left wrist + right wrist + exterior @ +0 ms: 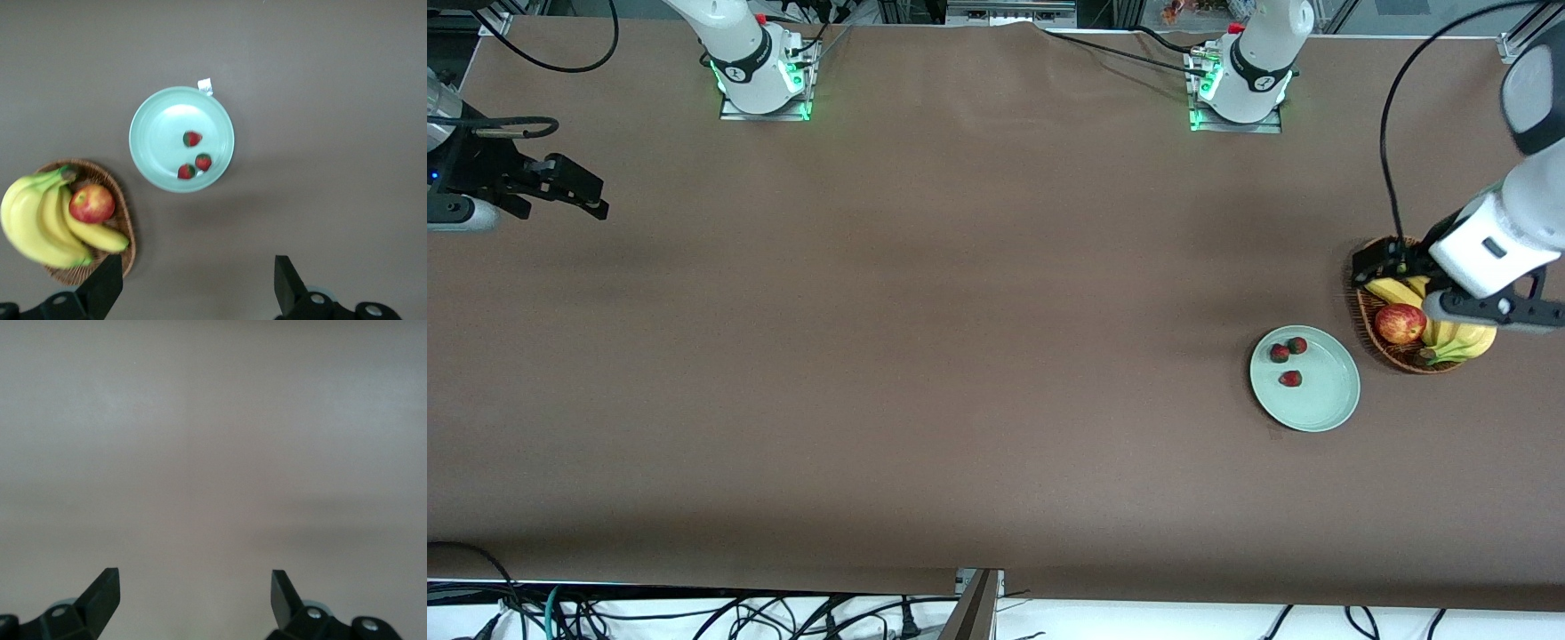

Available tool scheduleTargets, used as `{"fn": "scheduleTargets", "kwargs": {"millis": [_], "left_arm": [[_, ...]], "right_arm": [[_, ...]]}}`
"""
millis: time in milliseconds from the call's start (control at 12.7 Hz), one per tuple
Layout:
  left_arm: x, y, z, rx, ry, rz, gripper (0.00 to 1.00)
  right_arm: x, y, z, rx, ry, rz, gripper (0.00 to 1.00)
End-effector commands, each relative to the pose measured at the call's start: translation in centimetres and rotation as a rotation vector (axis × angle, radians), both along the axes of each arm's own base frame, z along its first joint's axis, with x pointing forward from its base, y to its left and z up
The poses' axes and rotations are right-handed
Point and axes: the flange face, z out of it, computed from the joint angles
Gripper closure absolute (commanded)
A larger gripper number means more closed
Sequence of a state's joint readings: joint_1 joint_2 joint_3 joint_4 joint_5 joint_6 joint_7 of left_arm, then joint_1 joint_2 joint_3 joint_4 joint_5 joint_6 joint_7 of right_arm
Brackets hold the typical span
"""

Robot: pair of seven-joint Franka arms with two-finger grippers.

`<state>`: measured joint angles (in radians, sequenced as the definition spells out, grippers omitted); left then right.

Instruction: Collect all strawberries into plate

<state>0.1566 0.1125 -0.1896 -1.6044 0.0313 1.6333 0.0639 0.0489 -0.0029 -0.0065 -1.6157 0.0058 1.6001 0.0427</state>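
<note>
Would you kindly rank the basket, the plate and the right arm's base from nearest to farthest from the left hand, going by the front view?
1. Basket, directly under the left hand.
2. Plate, beside the basket, nearer the camera.
3. Right arm's base, toward the table's right-arm end.

A high front camera is facing the two arm bases across the whole table (925, 356), while the left wrist camera is looking straight down, seeing the plate (1325, 404) near the middle of its view, and the right wrist camera is viewing bare tabletop.

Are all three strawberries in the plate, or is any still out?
All in: three strawberries lie inside the plate rim.
</note>
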Motion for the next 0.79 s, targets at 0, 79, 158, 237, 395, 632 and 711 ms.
{"fn": "scheduleTargets", "kwargs": {"millis": [0,79,158,237,395,632,711], "left_arm": [[-2.1,1.5,3.0,-0.023,0.026,0.052,0.00],[-2.6,1.5,3.4,-0.035,0.035,0.069,0.00],[-2.7,1.4,3.5,-0.033,0.038,0.118,0.00],[-2.8,0.8,3.8,-0.029,0.034,0.176,0.00],[-2.6,1.2,3.7,-0.026,0.034,0.196,0.00],[-1.9,0.9,2.5,-0.014,0.051,0.190,0.00],[-1.5,1.1,3.0,-0.017,0.041,0.190,0.00]], "right_arm": [[0.3,0.1,0.5,0.002,-0.014,-0.003,0.00],[0.3,0.1,0.5,0.002,-0.013,0.005,0.00],[0.3,0.0,0.5,0.001,-0.010,0.012,0.00],[0.2,0.1,0.6,0.001,-0.007,0.016,0.00],[0.0,0.3,0.5,0.001,-0.004,0.019,0.00],[-0.1,0.4,0.4,-0.001,0.004,0.029,0.00],[0.0,0.4,0.4,0.000,0.004,0.029,0.00]]}}
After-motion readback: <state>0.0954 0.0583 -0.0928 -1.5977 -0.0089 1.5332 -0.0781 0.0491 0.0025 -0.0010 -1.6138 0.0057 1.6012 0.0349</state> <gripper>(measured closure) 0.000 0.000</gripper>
